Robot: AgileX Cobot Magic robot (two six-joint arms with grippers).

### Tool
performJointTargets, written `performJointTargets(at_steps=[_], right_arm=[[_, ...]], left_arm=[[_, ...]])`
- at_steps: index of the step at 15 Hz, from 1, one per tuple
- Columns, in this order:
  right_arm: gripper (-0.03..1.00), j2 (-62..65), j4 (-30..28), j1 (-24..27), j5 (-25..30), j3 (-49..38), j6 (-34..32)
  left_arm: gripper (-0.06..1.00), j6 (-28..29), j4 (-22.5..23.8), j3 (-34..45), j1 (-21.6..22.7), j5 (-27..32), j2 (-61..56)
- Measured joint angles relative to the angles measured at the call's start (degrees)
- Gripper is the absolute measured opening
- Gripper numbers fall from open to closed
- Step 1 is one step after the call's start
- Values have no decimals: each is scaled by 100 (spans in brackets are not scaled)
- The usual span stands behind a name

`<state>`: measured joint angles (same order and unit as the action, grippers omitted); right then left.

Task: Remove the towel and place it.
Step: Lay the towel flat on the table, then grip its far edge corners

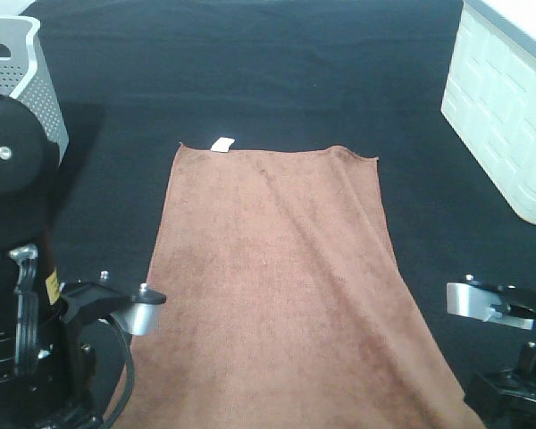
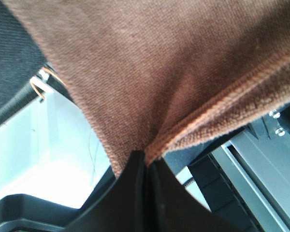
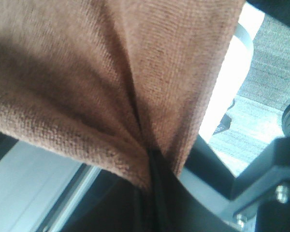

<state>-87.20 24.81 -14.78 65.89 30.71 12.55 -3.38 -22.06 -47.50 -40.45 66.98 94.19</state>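
Observation:
The brown towel (image 1: 277, 277) lies spread flat on the black cloth table covering (image 1: 250, 80), its far edge with a small white tag (image 1: 222, 144) toward the back. Its near end runs off the front edge. In the left wrist view my left gripper (image 2: 146, 162) is shut on the towel's (image 2: 159, 72) near left corner. In the right wrist view my right gripper (image 3: 152, 162) is shut on the towel's (image 3: 111, 72) near right corner. The fingertips themselves are out of sight in the exterior high view.
A grey perforated basket (image 1: 22, 67) stands at the back left. A white bin (image 1: 509, 107) stands at the back right. The left arm's wrist (image 1: 27, 313) and the right arm's wrist show at the front corners.

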Motion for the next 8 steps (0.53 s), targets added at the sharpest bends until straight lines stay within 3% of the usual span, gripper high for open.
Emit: performJointTargets(at_steps=[5, 8], right_arm=[[0, -533, 143, 17, -418, 0, 281], [0, -802, 172, 23, -613, 6, 344]], left_arm=[[0, -178, -292, -6, -17, -6, 292], [0, -223, -332, -223, -298, -46, 665]])
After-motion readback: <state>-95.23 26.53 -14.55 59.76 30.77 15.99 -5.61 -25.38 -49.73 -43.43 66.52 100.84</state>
